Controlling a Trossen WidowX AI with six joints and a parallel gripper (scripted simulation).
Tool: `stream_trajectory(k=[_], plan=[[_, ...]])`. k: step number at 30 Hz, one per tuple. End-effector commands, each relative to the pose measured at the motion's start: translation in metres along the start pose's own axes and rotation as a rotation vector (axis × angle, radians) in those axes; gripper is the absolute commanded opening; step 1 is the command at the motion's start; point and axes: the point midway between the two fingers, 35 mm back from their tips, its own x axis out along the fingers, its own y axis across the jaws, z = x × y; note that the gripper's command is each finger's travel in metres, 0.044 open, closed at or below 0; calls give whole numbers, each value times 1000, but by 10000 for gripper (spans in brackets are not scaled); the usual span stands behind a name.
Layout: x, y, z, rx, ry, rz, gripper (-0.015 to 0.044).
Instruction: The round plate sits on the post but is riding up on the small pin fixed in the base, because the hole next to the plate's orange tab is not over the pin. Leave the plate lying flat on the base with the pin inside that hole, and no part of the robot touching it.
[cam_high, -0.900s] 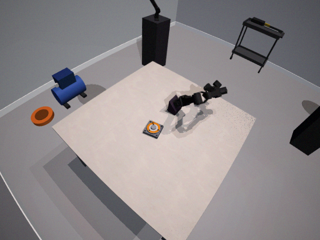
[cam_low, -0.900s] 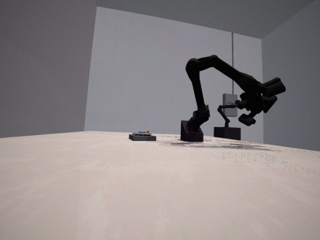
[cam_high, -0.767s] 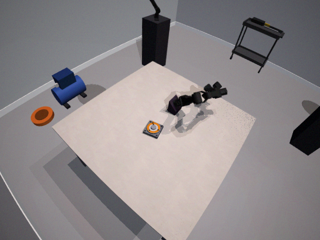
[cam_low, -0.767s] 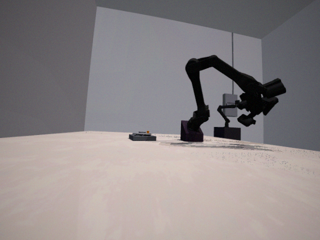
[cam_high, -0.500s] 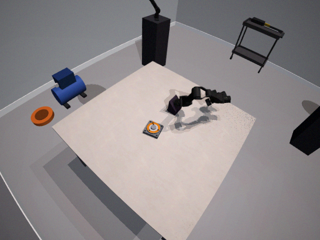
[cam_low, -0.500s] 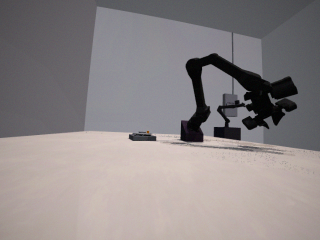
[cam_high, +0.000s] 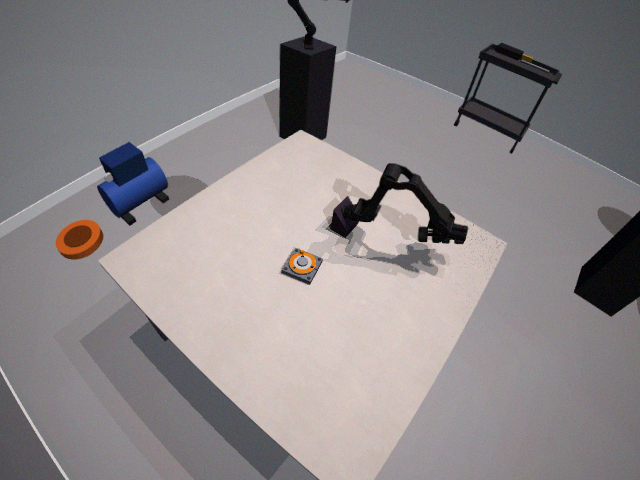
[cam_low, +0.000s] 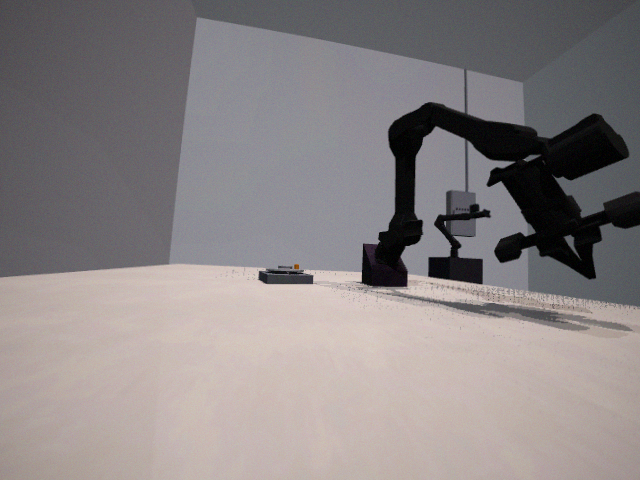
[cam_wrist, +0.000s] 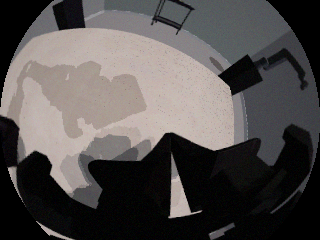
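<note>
The round grey plate with its orange ring (cam_high: 302, 261) sits on the square dark-grey base (cam_high: 289, 272) near the middle of the pale beige table top (cam_high: 258, 361), well apart from the 1 black arm's gripper (cam_low: 583, 270), raised above the table, fingers closed together and gripping nothing.

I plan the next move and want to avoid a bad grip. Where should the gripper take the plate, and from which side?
Probably by the orange tab, from above. The plate lies low on the base, around the post, so its rim offers little to pinch, while the tab stands proud of it. The gripper is shut, holds nothing and hangs far to the side.
</note>
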Motion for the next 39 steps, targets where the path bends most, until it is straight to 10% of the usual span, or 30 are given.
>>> stream_trajectory(k=[1, 23, 39], plan=[[-16, -4, -27, 53, 76, -18, 0], [-159, 68, -229, 852, 767, -102, 0], [-269, 269, -276, 1851, 1014, -207, 0]])
